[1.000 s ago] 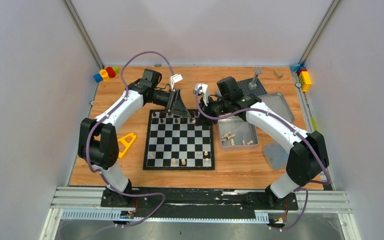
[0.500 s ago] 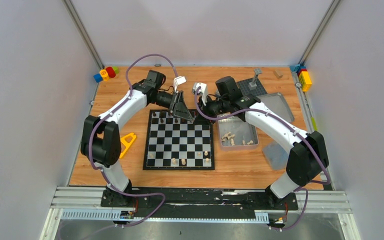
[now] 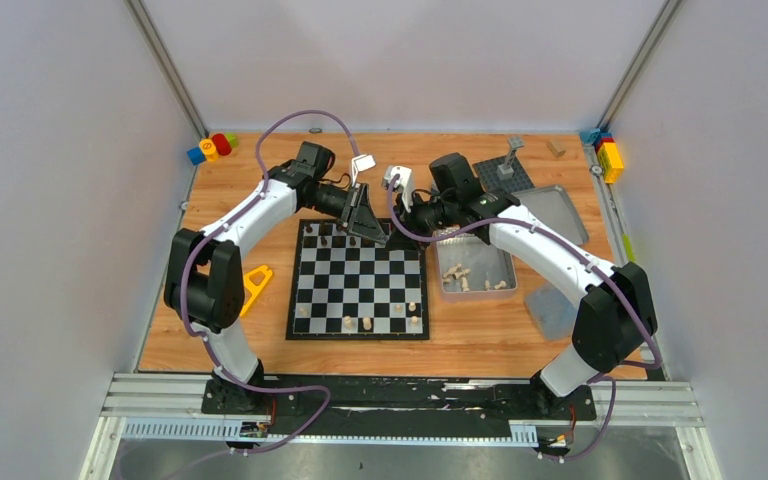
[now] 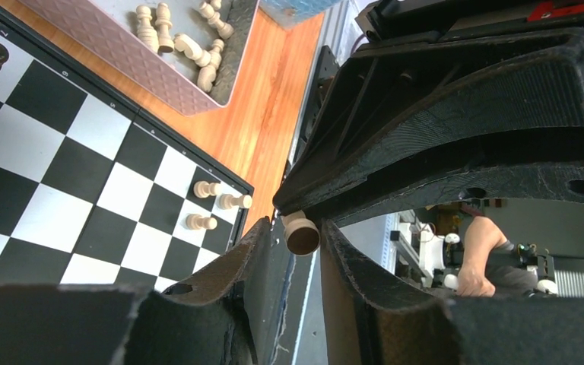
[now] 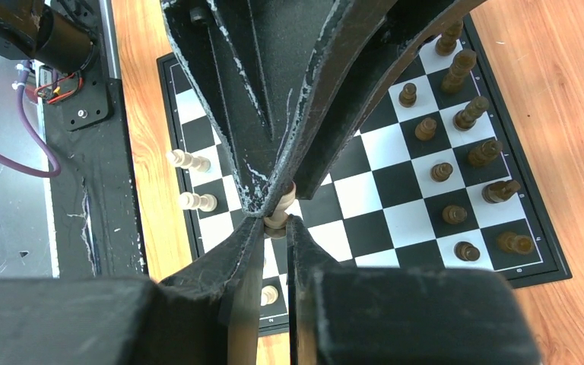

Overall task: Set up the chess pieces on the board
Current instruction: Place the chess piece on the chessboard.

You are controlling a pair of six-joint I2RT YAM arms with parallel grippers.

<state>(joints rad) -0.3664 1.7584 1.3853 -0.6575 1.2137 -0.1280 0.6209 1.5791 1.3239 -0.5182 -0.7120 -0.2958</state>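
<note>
Risk: your right gripper (image 5: 275,226) clamps the pale wooden chess piece (image 5: 278,220) above the far edge of the black-and-white checked board (image 3: 360,282); left gripper (image 4: 295,237) fingers (image 4: 243,262) flank it (contact unclear). Release early and it drops.

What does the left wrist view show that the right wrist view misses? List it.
Left wrist only: the tin of loose cream pieces, and a person beyond the table. Right wrist only: a purple cable and full rows of dark pieces. Both: the board, standing cream pieces on it, and one cream piece in the right gripper.
</note>
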